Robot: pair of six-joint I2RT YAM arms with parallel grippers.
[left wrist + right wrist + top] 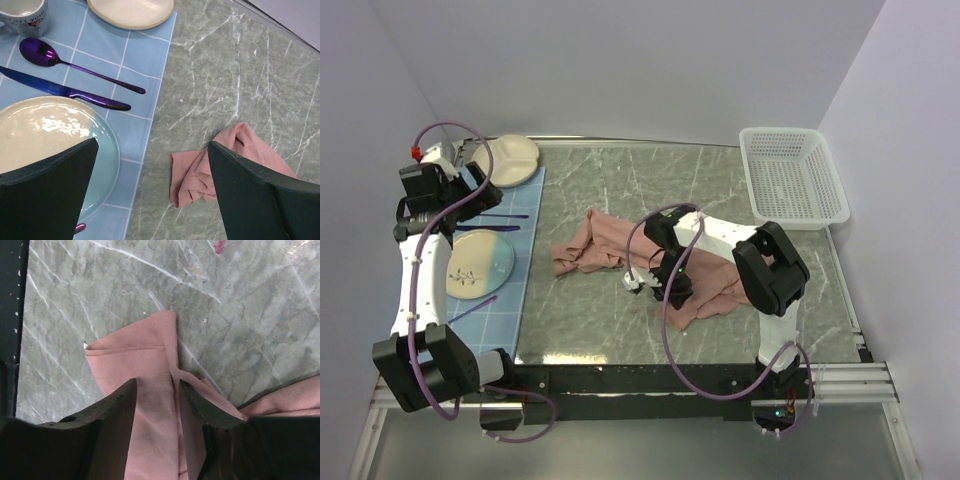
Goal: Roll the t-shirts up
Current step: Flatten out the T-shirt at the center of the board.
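Note:
The dusty-pink t-shirt (pixel 605 240) lies crumpled across the middle of the green marble table (pixel 620 180), with no print showing. My right gripper (pixel 668 285) is low over its near right part. In the right wrist view its jaws (pixel 157 385) stand partly open, with a smooth folded band of the t-shirt (pixel 150 355) and its hem lying flat in the gap and reaching past the fingertips. My left gripper (pixel 483 188) hovers wide open over the blue mat at the left. In the left wrist view it (pixel 152 145) holds nothing, and a corner of the t-shirt (pixel 192 175) shows beside its right finger.
A white mesh basket (pixel 792 178) stands at the back right. The blue grid mat (pixel 135 135) holds a cream plate (pixel 131 11), a pale blue plate (pixel 107 155), a purple spoon (pixel 45 52), a knife (pixel 65 91) and a mug (pixel 22 15).

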